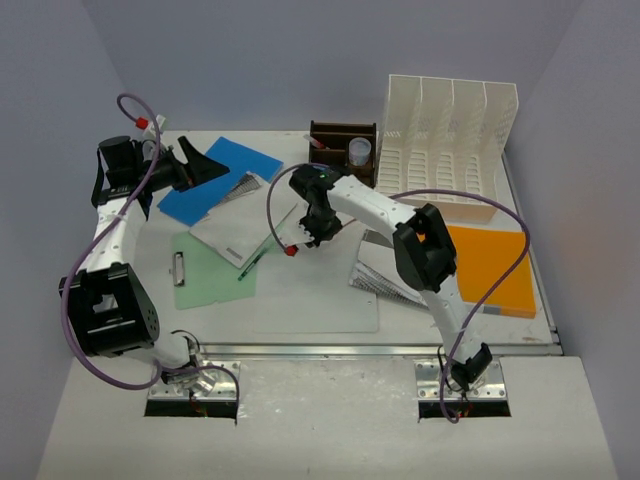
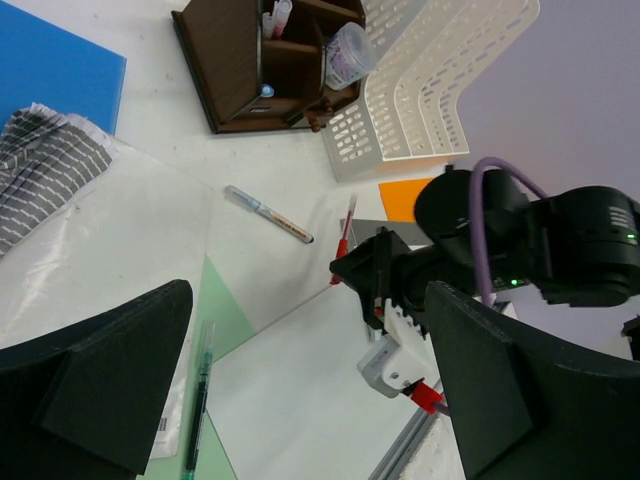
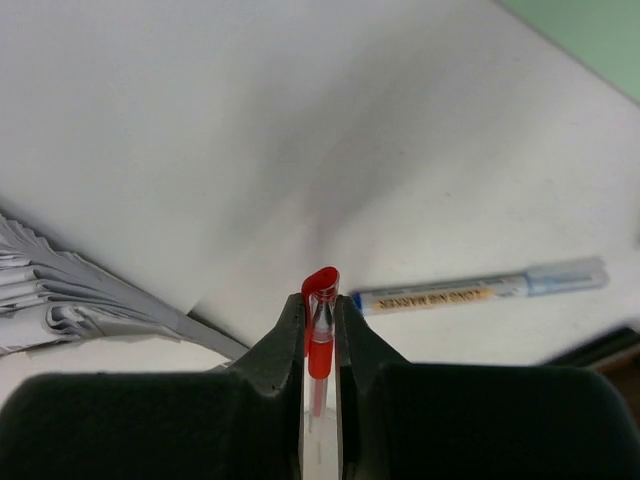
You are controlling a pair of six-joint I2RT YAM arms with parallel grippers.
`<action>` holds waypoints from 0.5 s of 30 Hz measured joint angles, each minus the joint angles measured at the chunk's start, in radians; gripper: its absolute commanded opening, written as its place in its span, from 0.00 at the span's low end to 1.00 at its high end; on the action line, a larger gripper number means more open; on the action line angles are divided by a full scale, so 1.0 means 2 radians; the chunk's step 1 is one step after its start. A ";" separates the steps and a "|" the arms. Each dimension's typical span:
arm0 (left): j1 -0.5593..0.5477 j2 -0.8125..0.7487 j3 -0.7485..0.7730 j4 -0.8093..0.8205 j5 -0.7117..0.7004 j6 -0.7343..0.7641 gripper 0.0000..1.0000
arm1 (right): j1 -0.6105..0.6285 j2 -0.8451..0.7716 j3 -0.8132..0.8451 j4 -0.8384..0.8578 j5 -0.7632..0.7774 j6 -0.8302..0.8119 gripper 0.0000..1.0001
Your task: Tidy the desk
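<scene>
White slotted plastic file rack beside dark brown wooden pen organizer; red plastic pen, grey marker nearby.

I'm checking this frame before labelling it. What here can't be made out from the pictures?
Right wrist view: lower end of the red pen, hidden between the fingers of the right gripper.
Right wrist view: label print on the marker, blurred.
Left wrist view: far compartments of the pen organizer, cut off by the top edge.
Top view: part of the paper stack, covered by the right arm.
</scene>
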 measured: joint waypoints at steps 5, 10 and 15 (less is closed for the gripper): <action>0.000 -0.001 0.000 0.008 -0.008 -0.005 1.00 | -0.008 -0.058 0.005 0.023 -0.029 0.051 0.00; 0.000 -0.008 -0.003 0.032 -0.024 -0.014 1.00 | -0.054 -0.097 0.041 0.105 -0.122 0.193 0.00; 0.000 -0.044 -0.029 0.074 -0.045 -0.029 1.00 | -0.150 -0.151 -0.022 0.336 -0.211 0.428 0.00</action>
